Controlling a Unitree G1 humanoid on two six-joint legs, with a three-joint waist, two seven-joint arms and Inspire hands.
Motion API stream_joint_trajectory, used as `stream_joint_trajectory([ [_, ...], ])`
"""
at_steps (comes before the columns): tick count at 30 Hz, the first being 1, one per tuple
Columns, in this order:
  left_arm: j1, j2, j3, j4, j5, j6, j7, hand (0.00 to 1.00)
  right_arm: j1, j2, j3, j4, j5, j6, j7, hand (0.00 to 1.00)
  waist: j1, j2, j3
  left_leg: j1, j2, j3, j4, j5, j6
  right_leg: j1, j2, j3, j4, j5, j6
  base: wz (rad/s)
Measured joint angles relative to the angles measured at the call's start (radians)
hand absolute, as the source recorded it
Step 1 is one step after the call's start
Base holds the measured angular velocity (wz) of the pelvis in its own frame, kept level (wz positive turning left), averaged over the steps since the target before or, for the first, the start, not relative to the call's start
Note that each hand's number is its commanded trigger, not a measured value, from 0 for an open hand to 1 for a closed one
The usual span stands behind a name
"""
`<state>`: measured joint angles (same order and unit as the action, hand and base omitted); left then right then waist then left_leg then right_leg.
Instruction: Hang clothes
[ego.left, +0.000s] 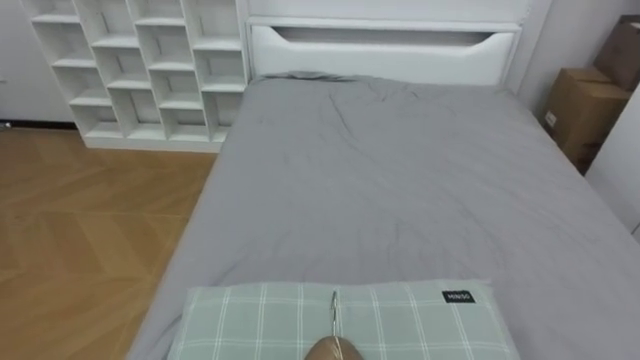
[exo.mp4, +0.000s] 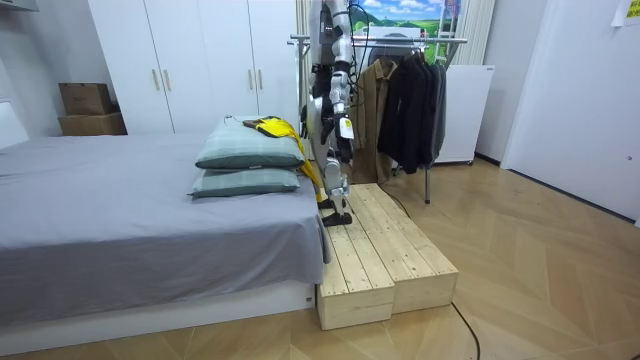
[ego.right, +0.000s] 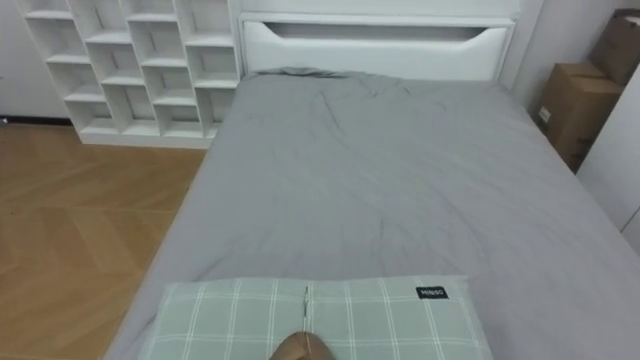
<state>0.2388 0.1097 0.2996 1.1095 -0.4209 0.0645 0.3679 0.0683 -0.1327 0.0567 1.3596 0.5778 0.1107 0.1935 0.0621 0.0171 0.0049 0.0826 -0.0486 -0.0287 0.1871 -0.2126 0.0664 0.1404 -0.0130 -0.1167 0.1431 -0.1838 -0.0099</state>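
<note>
Left robot hand: hangs low beside the hip, robot upright on the pale wooden plank platform at the bed's pillow end; fingers fully open.
Yellow garment: on the upper of two stacked green checked pillows, long axis trailing over the pillow edge down towards the robot's legs.
Brown rounded piece with thin metal rod: on the pillow, rod pointing towards the white headboard.
Grey-sheeted bed.
Metal clothes rack: holds a brown coat and dark jackets.
</note>
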Motion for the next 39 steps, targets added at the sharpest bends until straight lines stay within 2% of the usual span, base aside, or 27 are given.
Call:
stream_joint_trajectory([
  [5,0.019,-0.005,0.000,-0.064,0.025,-0.002,0.113,0.00,0.000,-0.018,-0.001,-0.004,-0.003,0.000,-0.007,0.00,-0.001,0.018,0.0051,-0.002,-0.001,-0.003,0.010,0.000,0.000,-0.006,-0.001,-0.002,0.005,0.000,0.000,0.02],
  [10,0.044,-0.007,-0.008,-0.148,0.140,-0.032,0.213,0.00,0.002,-0.022,0.000,-0.006,-0.002,-0.013,-0.024,0.00,0.000,0.019,0.0023,-0.006,-0.001,-0.002,0.010,0.001,-0.001,-0.011,-0.002,-0.007,0.007,-0.002,-0.001,0.00],
  [13,0.036,-0.006,-0.009,-0.148,0.223,-0.055,0.254,0.00,0.002,-0.023,0.000,-0.003,-0.005,-0.029,-0.039,0.00,-0.005,0.011,-0.0037,-0.005,-0.005,-0.012,0.011,0.001,-0.001,-0.001,-0.002,-0.011,0.004,-0.002,-0.001,0.06],
  [17,0.024,-0.006,-0.013,-0.147,0.282,-0.072,0.286,0.00,0.001,-0.022,-0.004,0.000,-0.041,-0.032,-0.037,0.00,-0.025,0.001,-0.0054,0.006,-0.015,-0.031,0.011,0.001,-0.001,0.015,-0.004,-0.024,-0.009,-0.002,0.000,0.14],
  [21,0.015,-0.006,-0.054,-0.148,0.453,-0.081,0.319,0.00,0.000,-0.021,-0.002,-0.004,-0.073,-0.049,-0.039,0.00,-0.030,-0.003,-0.0061,0.002,-0.015,-0.033,0.010,0.001,-0.001,0.018,-0.003,-0.025,-0.009,-0.002,0.000,0.01],
  [22,0.006,-0.005,-0.060,-0.157,0.500,-0.081,0.332,0.00,-0.001,-0.021,0.000,-0.004,-0.076,-0.050,-0.039,0.00,-0.033,0.000,-0.0080,-0.003,-0.016,-0.037,0.014,0.001,-0.001,0.016,-0.003,-0.029,-0.009,-0.002,0.000,0.08],
  [24,-0.002,-0.004,-0.080,-0.186,0.550,-0.085,0.346,0.00,-0.003,-0.022,-0.001,-0.004,-0.087,-0.050,-0.038,0.00,-0.034,-0.004,-0.0053,-0.004,-0.016,-0.041,0.016,0.001,-0.001,0.013,-0.004,-0.034,-0.009,-0.002,0.000,0.07],
  [25,-0.003,-0.003,-0.097,-0.215,0.572,-0.087,0.349,0.00,-0.008,-0.022,0.000,-0.004,-0.095,-0.052,-0.038,0.00,-0.035,0.001,-0.0074,-0.005,-0.017,-0.042,0.017,0.001,-0.001,0.013,-0.004,-0.034,-0.010,-0.002,0.000,0.00],
  [27,-0.014,-0.001,-0.119,-0.238,0.609,-0.099,0.355,0.00,-0.012,-0.023,0.001,-0.005,-0.095,-0.057,-0.038,0.00,-0.035,-0.001,-0.0043,-0.007,-0.017,-0.042,0.017,0.001,-0.001,0.011,-0.004,-0.034,-0.010,-0.002,0.000,0.00],
  [30,-0.025,0.000,-0.123,-0.298,0.699,-0.103,0.386,0.00,-0.013,-0.023,0.000,-0.011,-0.095,-0.069,-0.032,0.00,-0.046,0.005,-0.0081,-0.019,-0.017,-0.047,0.018,0.003,-0.003,0.000,-0.004,-0.038,-0.009,-0.002,0.000,0.03],
  [31,-0.033,0.001,-0.123,-0.300,0.717,-0.109,0.397,0.00,-0.013,-0.023,0.000,-0.012,-0.095,-0.070,-0.029,0.00,-0.050,0.005,-0.0081,-0.021,-0.017,-0.050,0.018,0.004,-0.003,-0.001,-0.005,-0.041,-0.009,-0.002,0.000,0.10],
  [32,-0.044,0.003,-0.124,-0.302,0.746,-0.118,0.414,0.00,-0.013,-0.023,0.000,-0.016,-0.095,-0.071,-0.027,0.00,-0.056,-0.002,-0.0047,-0.021,-0.017,-0.053,0.017,0.005,-0.003,-0.001,-0.005,-0.044,-0.009,-0.002,0.000,0.07],
  [34,-0.051,0.005,-0.142,-0.331,0.797,-0.123,0.435,0.00,-0.011,-0.023,0.001,-0.028,-0.105,-0.082,-0.026,0.00,-0.061,0.002,-0.0084,-0.019,-0.017,-0.053,0.017,0.005,-0.003,-0.001,-0.005,-0.047,-0.009,-0.002,0.000,0.00],
  [37,-0.058,0.015,-0.188,-0.366,0.855,-0.144,0.454,0.00,-0.010,-0.024,0.002,-0.029,-0.112,-0.099,-0.028,0.00,-0.061,0.001,-0.0077,-0.017,-0.016,-0.053,0.015,0.005,-0.003,-0.001,-0.004,-0.047,-0.009,-0.002,0.000,0.00],
  [38,-0.061,0.018,-0.197,-0.366,0.868,-0.148,0.454,0.00,-0.010,-0.025,0.002,-0.029,-0.113,-0.099,-0.028,0.00,-0.061,0.006,-0.0051,-0.016,-0.016,-0.053,0.015,0.004,-0.004,0.000,-0.004,-0.047,-0.009,-0.002,0.000,0.00],
  [39,-0.067,0.020,-0.208,-0.366,0.890,-0.153,0.454,0.00,-0.010,-0.026,0.002,-0.029,-0.116,-0.100,-0.028,0.00,-0.061,-0.001,-0.0072,-0.015,-0.016,-0.053,0.015,0.004,-0.004,0.000,-0.004,-0.047,-0.009,-0.002,0.000,0.00],
])
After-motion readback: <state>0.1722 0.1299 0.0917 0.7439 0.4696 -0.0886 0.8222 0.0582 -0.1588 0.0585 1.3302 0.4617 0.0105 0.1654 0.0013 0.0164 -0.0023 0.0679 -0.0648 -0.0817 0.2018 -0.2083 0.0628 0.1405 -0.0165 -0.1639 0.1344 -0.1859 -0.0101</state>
